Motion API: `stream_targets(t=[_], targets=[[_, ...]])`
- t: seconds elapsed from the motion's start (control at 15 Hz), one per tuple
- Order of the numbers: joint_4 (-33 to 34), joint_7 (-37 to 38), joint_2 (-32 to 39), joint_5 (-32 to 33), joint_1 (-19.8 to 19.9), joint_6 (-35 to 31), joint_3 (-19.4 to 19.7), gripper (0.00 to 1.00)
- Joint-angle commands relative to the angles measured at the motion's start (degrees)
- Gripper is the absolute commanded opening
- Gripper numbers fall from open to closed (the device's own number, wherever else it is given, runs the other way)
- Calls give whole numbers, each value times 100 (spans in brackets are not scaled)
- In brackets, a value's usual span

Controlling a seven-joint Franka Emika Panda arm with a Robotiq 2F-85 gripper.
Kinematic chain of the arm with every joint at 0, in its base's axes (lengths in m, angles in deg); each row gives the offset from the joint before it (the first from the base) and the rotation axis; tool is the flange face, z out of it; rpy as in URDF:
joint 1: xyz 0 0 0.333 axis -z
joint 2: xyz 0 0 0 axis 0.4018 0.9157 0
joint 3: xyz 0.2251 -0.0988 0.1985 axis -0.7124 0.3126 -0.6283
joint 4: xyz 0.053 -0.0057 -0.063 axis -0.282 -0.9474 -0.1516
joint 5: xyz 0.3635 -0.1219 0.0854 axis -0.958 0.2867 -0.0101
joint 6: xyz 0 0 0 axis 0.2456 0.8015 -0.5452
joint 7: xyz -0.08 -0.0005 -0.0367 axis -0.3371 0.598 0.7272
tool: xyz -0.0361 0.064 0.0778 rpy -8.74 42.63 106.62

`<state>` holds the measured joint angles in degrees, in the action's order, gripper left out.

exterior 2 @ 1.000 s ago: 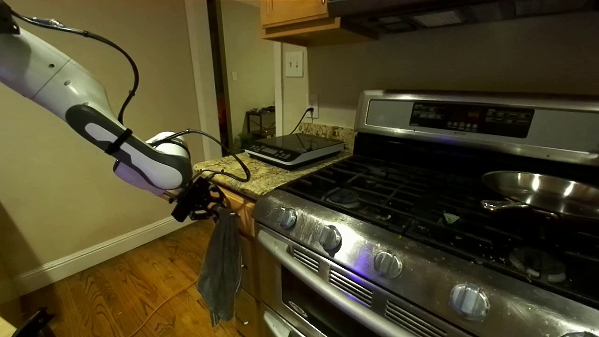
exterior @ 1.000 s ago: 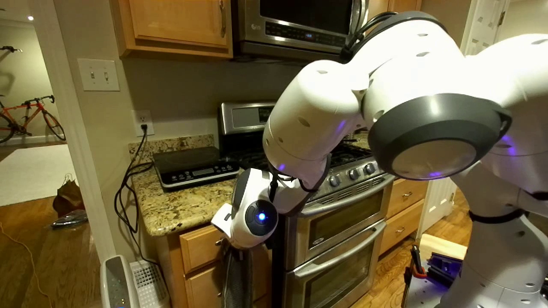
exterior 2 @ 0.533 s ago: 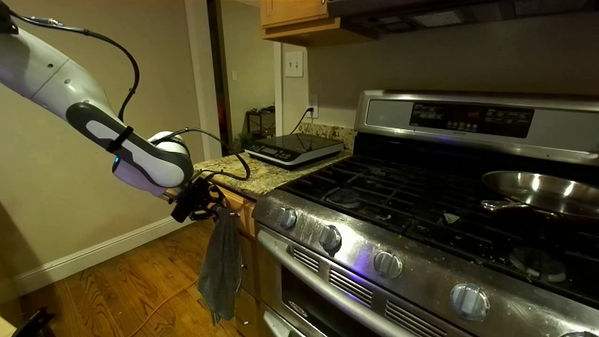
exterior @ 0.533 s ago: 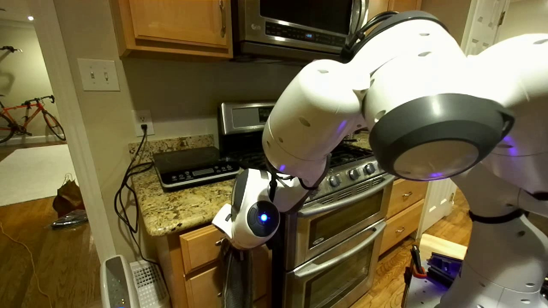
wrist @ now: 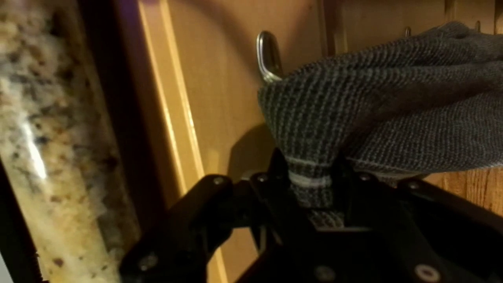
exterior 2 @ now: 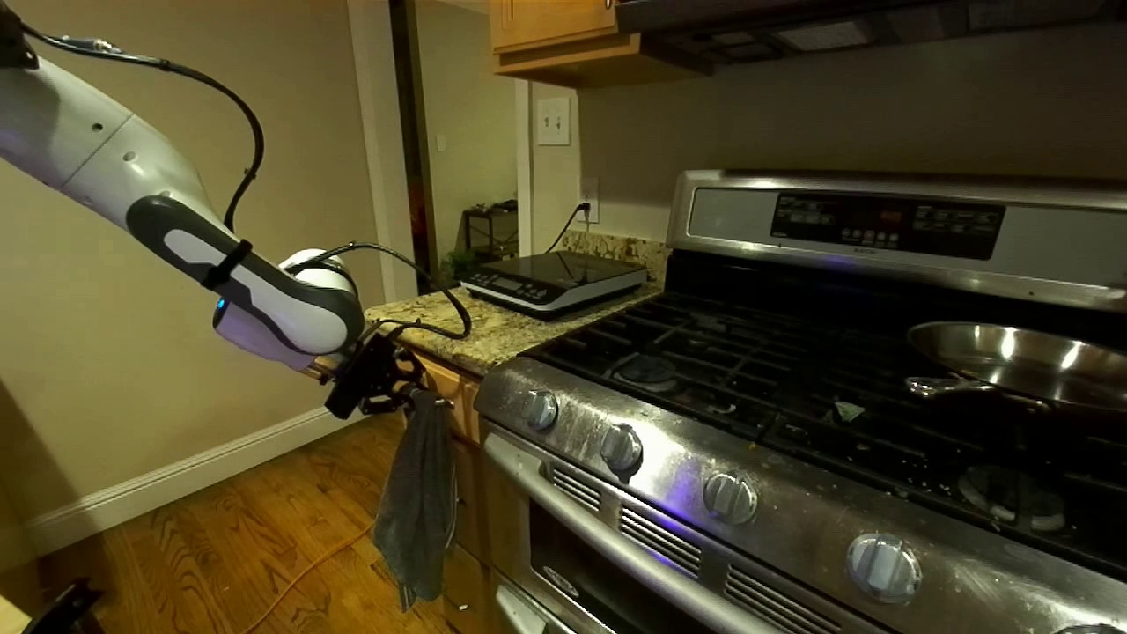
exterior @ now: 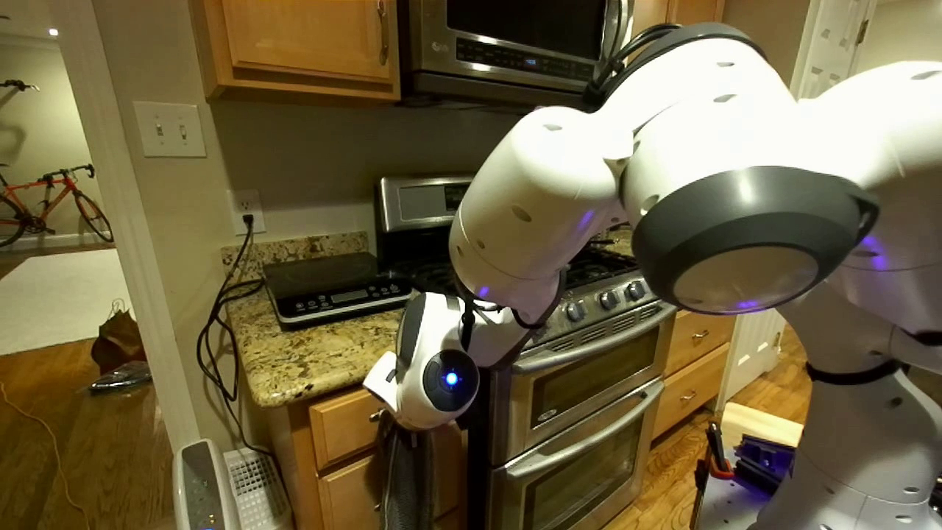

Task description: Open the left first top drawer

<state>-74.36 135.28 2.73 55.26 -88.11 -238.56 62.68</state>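
A towel (wrist: 373, 106) drapes the handle (wrist: 268, 55), pinched in the claw (wrist: 312, 175); the drawer (wrist: 224, 90) lies just beyond, left of the oven (exterior: 578, 412).

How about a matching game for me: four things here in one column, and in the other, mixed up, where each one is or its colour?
Things:
1. towel
2. frying pan
3. hot plate
4. top drawer nearest the towel

Places and colours:
A. on the speckled counter
B. honey-coloured wooden front
C. gripped by the claw
D. on the stove

Pairs: 1-C; 2-D; 3-A; 4-B
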Motion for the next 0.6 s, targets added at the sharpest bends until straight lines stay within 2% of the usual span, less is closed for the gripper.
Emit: stream_targets(t=[0.0,0.27,0.53], targets=[[-338,352,-190,149,-341,231,-4,10],[-662,646,-367,307,-667,459,-4,10],[-1047,1089,-552,624,-1169,684,46,10]])
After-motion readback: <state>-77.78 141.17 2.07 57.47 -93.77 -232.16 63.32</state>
